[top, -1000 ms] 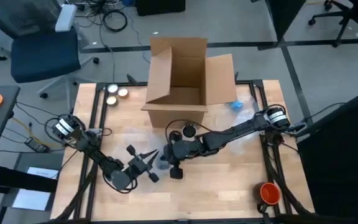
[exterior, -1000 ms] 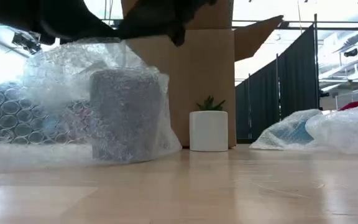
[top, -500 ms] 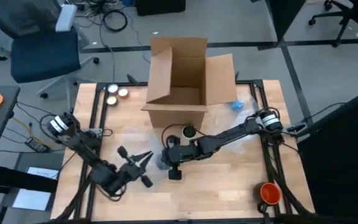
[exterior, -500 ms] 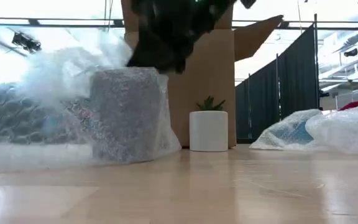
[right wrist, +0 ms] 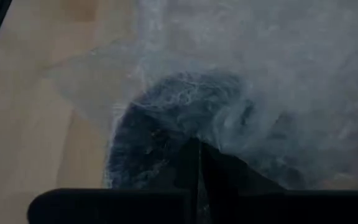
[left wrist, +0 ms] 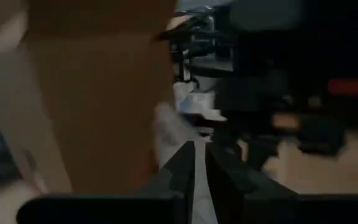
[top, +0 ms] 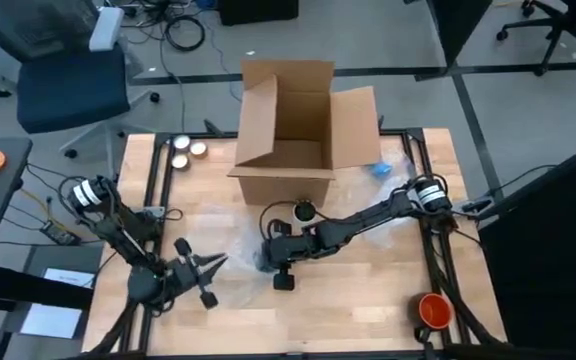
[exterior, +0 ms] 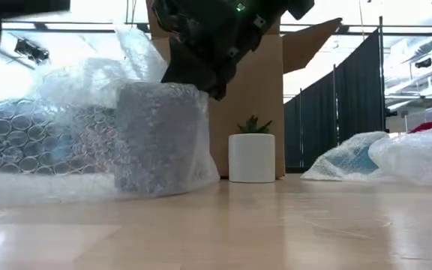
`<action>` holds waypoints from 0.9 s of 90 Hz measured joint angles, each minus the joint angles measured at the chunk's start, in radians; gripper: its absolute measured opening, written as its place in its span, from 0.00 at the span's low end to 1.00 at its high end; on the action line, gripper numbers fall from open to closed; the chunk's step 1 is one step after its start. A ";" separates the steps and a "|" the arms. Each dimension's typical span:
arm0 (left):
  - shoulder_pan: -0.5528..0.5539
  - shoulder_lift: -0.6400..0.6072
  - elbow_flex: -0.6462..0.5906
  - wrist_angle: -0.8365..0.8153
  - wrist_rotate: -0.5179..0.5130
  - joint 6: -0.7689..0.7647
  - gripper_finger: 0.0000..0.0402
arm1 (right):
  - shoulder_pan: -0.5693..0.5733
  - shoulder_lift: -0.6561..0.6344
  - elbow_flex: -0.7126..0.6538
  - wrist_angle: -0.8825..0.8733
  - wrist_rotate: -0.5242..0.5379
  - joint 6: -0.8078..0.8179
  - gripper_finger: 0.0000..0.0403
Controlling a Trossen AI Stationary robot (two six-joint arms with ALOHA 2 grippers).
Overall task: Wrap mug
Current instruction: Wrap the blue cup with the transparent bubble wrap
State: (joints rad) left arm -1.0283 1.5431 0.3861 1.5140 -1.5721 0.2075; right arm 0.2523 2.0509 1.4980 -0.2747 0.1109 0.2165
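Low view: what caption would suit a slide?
Right gripper above a bubble-wrapped mug beside a small potted plant.

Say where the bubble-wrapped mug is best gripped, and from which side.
Grip the mug across its upright wrapped body, probably from above, where the right tool hangs. It stands straight on the table, and loose bubble wrap crowds one side.

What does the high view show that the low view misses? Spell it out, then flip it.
Only the high view shows the whole left gripper, pulled away toward the table's left side, an orange object near the table's corner, and the open inside of the cardboard box. Only the low view shows the white pot side-on with its plant, and the bubble wrap around the mug. Both show the right gripper at the mug, and the box.
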 joint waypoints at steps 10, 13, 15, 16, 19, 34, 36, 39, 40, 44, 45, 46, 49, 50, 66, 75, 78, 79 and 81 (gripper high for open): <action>-0.014 -0.072 -0.038 0.043 0.014 -0.006 0.06 | -0.010 -0.011 0.009 -0.089 -0.036 0.006 0.00; -0.023 -0.090 -0.041 0.038 0.010 -0.001 0.06 | -0.012 -0.011 0.017 -0.112 -0.038 0.009 0.00; -0.026 -0.102 -0.041 0.035 0.010 0.009 0.06 | -0.014 -0.011 0.024 -0.131 -0.039 0.011 0.00; -0.027 -0.107 -0.041 0.035 0.011 0.016 0.06 | -0.015 -0.011 0.028 -0.142 -0.040 0.011 0.00; -0.028 -0.121 -0.040 0.037 0.011 0.039 0.06 | -0.017 -0.011 0.040 -0.173 -0.041 0.010 0.00; -0.034 -0.151 -0.037 0.036 0.001 0.106 0.06 | -0.023 -0.009 0.077 -0.219 -0.037 -0.008 0.00; -0.034 -0.151 -0.037 0.035 0.001 0.105 0.06 | -0.022 -0.008 0.082 -0.222 -0.037 -0.008 0.00; -0.034 -0.151 -0.037 0.025 0.000 0.100 0.06 | -0.022 -0.008 0.089 -0.225 -0.037 -0.009 0.00; -0.034 -0.151 -0.037 0.021 0.000 0.099 0.06 | -0.022 -0.008 0.091 -0.225 -0.037 -0.009 0.00; -0.034 -0.151 -0.037 0.007 0.000 0.092 0.06 | -0.023 -0.008 0.100 -0.224 -0.039 -0.009 0.00; -0.033 -0.150 -0.037 0.003 0.000 0.088 0.06 | -0.023 -0.008 0.101 -0.224 -0.041 -0.009 0.00; -0.033 -0.150 -0.037 -0.002 0.000 0.083 0.06 | -0.023 -0.008 0.102 -0.224 -0.043 -0.009 0.00; -0.033 -0.150 -0.037 -0.020 -0.001 0.062 0.06 | -0.024 -0.008 0.103 -0.229 -0.053 -0.012 0.00; -0.033 -0.150 -0.037 -0.033 0.000 0.048 0.06 | -0.024 -0.008 0.103 -0.233 -0.057 -0.013 0.00; -0.013 -0.149 -0.037 -0.228 0.107 -0.147 0.06 | -0.028 -0.008 0.105 -0.312 -0.079 -0.017 0.00; 0.042 -0.149 -0.037 -0.339 0.240 -0.303 0.06 | -0.034 -0.008 0.105 -0.330 -0.087 -0.019 0.00; 0.065 -0.149 -0.037 -0.383 0.294 -0.363 0.06 | -0.035 -0.008 0.105 -0.335 -0.092 -0.030 0.00; 0.074 -0.149 -0.037 -0.400 0.315 -0.387 0.06 | -0.035 -0.008 0.105 -0.337 -0.094 -0.034 0.00; 0.093 -0.149 -0.037 -0.434 0.356 -0.432 0.06 | -0.034 -0.008 0.105 -0.342 -0.098 -0.042 0.00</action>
State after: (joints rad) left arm -0.9358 1.3941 0.3492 1.0804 -1.2162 -0.2243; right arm 0.2183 2.0426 1.6032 -0.6170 0.0134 0.1744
